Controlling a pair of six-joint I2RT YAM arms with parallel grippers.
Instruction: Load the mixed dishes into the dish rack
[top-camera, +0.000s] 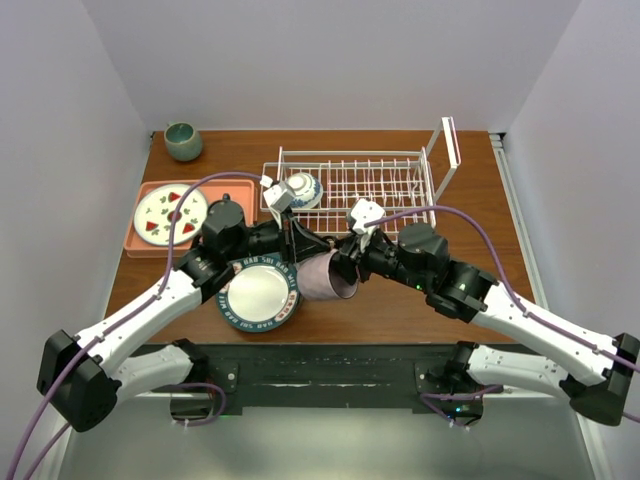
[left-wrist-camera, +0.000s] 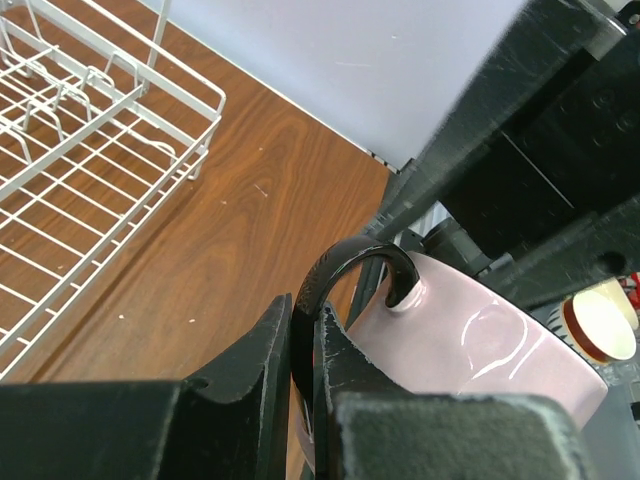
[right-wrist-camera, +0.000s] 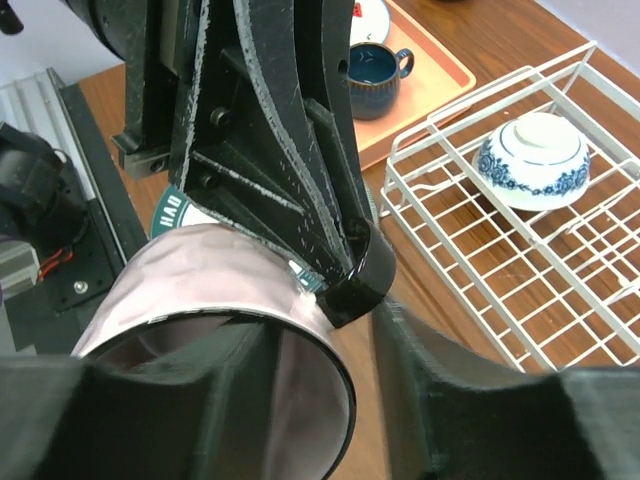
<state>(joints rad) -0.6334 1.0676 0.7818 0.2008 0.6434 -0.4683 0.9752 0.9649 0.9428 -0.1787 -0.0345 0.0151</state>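
The pinkish mug (top-camera: 328, 277) with a dark handle (left-wrist-camera: 345, 262) is held on its side above the table, in front of the dish rack (top-camera: 350, 185). My left gripper (top-camera: 300, 245) is shut on the handle, seen close in the left wrist view (left-wrist-camera: 300, 325). My right gripper (right-wrist-camera: 320, 345) is open and straddles the mug's rim (right-wrist-camera: 200, 280), one finger inside and one outside with a gap. The blue-and-white bowl (top-camera: 303, 189) sits upside down in the rack's left end. The lettered teal-rimmed plate (top-camera: 260, 295) lies under my left arm. The yellow plate is out of view.
A salmon-pink tray (top-camera: 140, 245) at the left holds the fruit-marked white plate (top-camera: 171, 215) and a dark blue cup (right-wrist-camera: 372, 78). A grey-green cup (top-camera: 183, 141) stands at the back left corner. The rack's tall wire end piece (top-camera: 449, 140) rises at its right end.
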